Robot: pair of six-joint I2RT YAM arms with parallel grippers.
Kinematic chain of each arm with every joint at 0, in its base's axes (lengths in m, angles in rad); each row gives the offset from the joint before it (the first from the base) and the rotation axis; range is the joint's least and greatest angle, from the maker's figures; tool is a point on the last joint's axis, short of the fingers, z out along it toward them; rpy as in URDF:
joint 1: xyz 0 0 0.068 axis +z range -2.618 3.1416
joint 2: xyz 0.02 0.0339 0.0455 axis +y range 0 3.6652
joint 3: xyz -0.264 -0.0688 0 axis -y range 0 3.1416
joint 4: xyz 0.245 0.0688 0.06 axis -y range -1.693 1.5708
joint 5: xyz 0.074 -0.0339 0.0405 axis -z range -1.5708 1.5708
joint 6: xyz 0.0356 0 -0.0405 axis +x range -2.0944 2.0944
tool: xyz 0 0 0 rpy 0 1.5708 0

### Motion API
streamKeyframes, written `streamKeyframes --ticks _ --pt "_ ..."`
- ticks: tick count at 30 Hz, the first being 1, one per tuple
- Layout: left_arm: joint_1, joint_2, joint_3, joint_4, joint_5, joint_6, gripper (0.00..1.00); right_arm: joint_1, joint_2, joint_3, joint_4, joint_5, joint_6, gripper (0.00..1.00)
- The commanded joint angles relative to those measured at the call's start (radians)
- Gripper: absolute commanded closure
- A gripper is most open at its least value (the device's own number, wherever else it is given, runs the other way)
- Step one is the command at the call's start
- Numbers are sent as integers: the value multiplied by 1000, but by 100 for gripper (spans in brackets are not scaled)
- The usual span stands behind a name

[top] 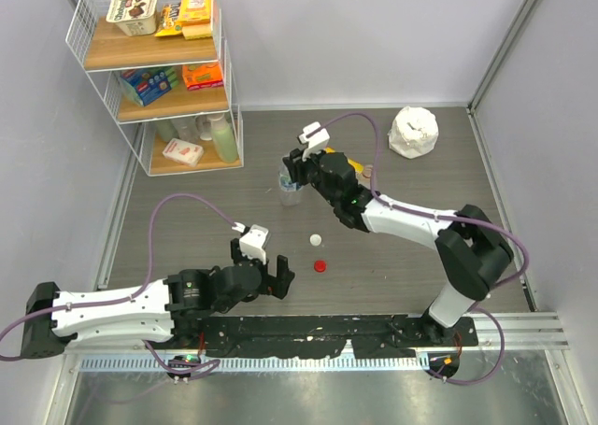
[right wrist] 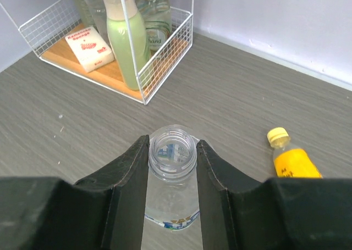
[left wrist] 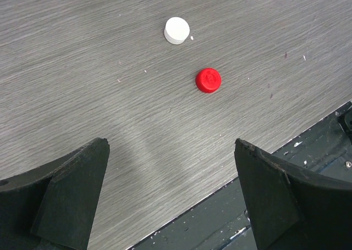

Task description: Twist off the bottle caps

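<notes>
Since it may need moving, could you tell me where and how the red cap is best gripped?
Probably grip the red cap across its round side wall, coming from straight above. It lies flat on the table, a low disc, so only the rim offers hold; the white cap lies apart, leaving finger room.

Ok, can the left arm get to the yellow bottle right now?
Probably not cleanly: the yellow bottle sits just beyond the right arm's wrist, which lies across the way while the right gripper is shut on the uncapped clear bottle. The left gripper is open and empty.
</notes>
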Motion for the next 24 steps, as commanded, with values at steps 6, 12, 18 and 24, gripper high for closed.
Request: streamKeyframes --ticks 6,12,18,24 --pt "1 -26 -5 -25 -50 -9 0 23 172 153 188 21 -58 98" --pt "1 -57 -8 -53 -70 -8 0 80 238 164 200 108 -137 94" --pt "1 -59 -2 -77 -81 -16 0 106 223 135 186 151 -119 76" --pt "-1 -49 1 -77 -80 -20 0 106 200 128 162 150 -71 47"
